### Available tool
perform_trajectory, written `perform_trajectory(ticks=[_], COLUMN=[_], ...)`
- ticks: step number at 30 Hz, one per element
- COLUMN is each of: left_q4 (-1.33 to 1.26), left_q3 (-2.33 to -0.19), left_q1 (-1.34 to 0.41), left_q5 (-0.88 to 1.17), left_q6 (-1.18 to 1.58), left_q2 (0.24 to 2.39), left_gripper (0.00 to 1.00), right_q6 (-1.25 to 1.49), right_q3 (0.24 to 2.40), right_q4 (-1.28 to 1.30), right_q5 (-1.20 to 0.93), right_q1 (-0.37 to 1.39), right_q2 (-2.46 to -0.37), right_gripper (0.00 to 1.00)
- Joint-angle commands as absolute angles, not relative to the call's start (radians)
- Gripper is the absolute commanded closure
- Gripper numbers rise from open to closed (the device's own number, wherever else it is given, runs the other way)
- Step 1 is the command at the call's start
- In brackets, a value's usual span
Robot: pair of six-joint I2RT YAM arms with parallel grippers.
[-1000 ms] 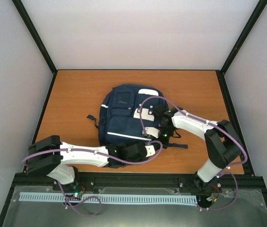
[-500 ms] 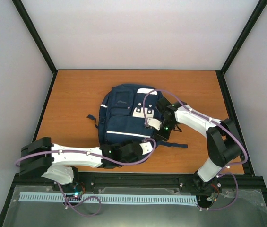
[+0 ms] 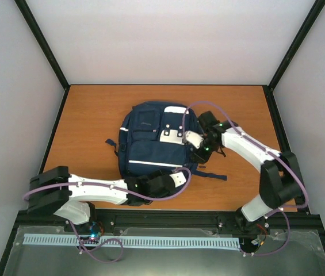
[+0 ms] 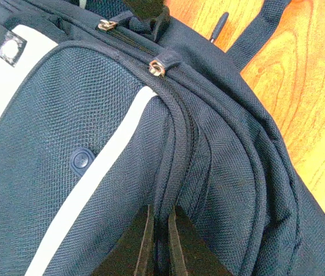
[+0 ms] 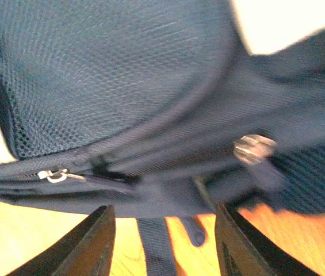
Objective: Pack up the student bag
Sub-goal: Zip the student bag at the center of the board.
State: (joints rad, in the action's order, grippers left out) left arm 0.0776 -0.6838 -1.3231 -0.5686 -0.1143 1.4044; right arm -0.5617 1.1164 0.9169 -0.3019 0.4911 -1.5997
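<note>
The student bag [image 3: 148, 141] is a navy backpack with white stripes, lying flat in the middle of the table. My left gripper [image 3: 180, 172] is at the bag's near right corner. In the left wrist view it [image 4: 161, 233] is shut on a ridge of the bag's fabric [image 4: 168, 172] beside a zipper seam. My right gripper [image 3: 198, 154] is at the bag's right side. The right wrist view shows it [image 5: 165, 230] open, with only a dark strap [image 5: 156, 244] and the table between its fingers. Just beyond it is the bag's edge [image 5: 150, 195], and the view is blurred.
A loose dark strap [image 3: 211, 175] trails from the bag over the wooden table [image 3: 87, 115] to the right. Metal zipper pulls [image 4: 157, 69] show on the bag's side seams. Grey walls close the table in on three sides.
My right gripper has opened and moved up along the bag's right side, away from the near corner. The left gripper has stayed shut at the bag's near edge.
</note>
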Motion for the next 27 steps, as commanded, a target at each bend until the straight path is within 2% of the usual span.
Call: perform_trajectory(ticks=[1, 5, 9, 13, 14, 19, 21, 22, 25, 26, 27], left_q4=[0.002, -0.083, -0.14, -0.184, -0.189, -0.083, -0.027, -0.011, 0.084, 0.12, 0.157], left_q3=[-0.724, -0.742, -0.775, -0.823, -0.836, -0.915, -0.939, -0.946, -0.975, -0.99, -1.007], left_q1=[-1.332, -1.316, -1.262, -1.218, -1.208, -1.188, -1.188, -1.188, -1.186, -1.185, -1.182], left_q5=[-0.616, -0.592, -0.507, -0.447, -0.44, -0.388, -0.36, -0.355, -0.366, -0.376, -0.387], left_q6=[-0.037, -0.017, -0.02, -0.054, -0.061, -0.038, -0.003, 0.018, 0.068, 0.078, 0.085], left_q2=[1.465, 1.52, 1.576, 1.627, 1.635, 1.616, 1.572, 1.544, 1.452, 1.425, 1.397], left_gripper=[0.96, 0.96, 0.96, 0.95, 0.95, 0.9, 0.8, 0.7, 0.35, 0.06, 0.01], right_q6=[-0.525, -0.502, -0.502, -0.453, -0.433, -0.346, -0.285, -0.275, -0.254, -0.248, -0.241], right_q3=[1.092, 1.053, 1.011, 0.965, 0.961, 0.96, 0.943, 0.936, 0.943, 0.946, 0.951], right_q4=[0.838, 0.803, 0.767, 0.703, 0.692, 0.665, 0.628, 0.617, 0.614, 0.609, 0.597], right_q5=[-0.303, -0.35, -0.361, -0.34, -0.333, -0.463, -0.491, -0.492, -0.512, -0.534, -0.537], right_q1=[0.414, 0.328, 0.265, 0.189, 0.17, 0.058, 0.028, 0.019, -0.008, -0.021, -0.032], right_q2=[-1.422, -1.281, -1.166, -1.09, -1.081, -1.082, -1.091, -1.1, -1.119, -1.11, -1.095], right_gripper=[0.45, 0.33, 0.27, 0.11, 0.01, 0.0, 0.0, 0.0, 0.0, 0.0, 0.0])
